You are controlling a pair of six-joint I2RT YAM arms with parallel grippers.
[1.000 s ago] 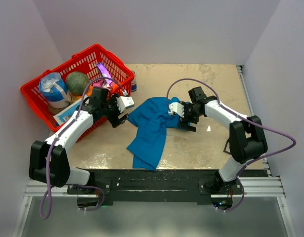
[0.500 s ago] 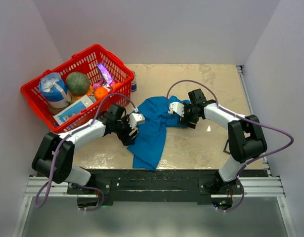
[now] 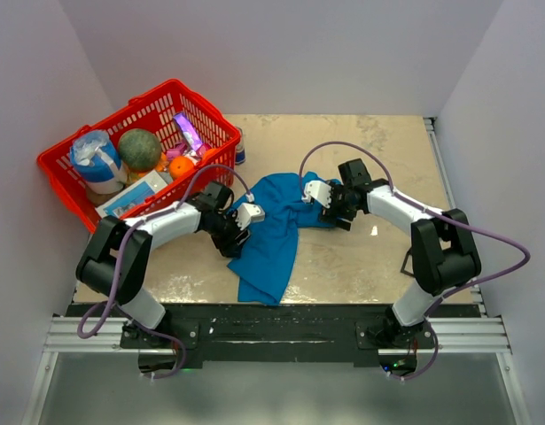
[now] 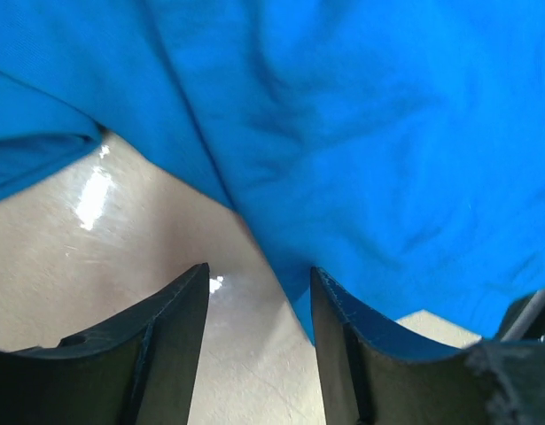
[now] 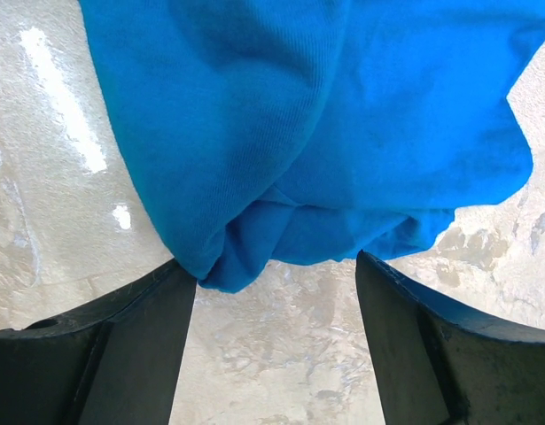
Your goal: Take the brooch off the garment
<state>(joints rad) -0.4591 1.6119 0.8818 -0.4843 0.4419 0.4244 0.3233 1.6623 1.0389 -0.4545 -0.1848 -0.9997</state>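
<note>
The garment (image 3: 272,237) is a bright blue T-shirt, crumpled on the tan table in the middle. The brooch shows in no view. My left gripper (image 3: 238,235) is low at the shirt's left edge. In the left wrist view it (image 4: 259,270) is open, with bare table between the fingers and the shirt's (image 4: 361,159) edge lying against the right finger (image 4: 343,328). My right gripper (image 3: 334,215) is at the shirt's right edge. In the right wrist view it (image 5: 272,263) is open and empty, with a folded lobe of the shirt (image 5: 299,142) hanging just in front of the gap.
A red basket (image 3: 73,199) full of groceries stands at the back left, close behind my left arm. A small can (image 3: 241,147) stands by the basket's right corner. White walls close in the table on three sides.
My left arm has moved lower and toward the front, at the shirt's left edge. My right gripper has shifted slightly at the shirt's right edge. The shirt has barely moved.
</note>
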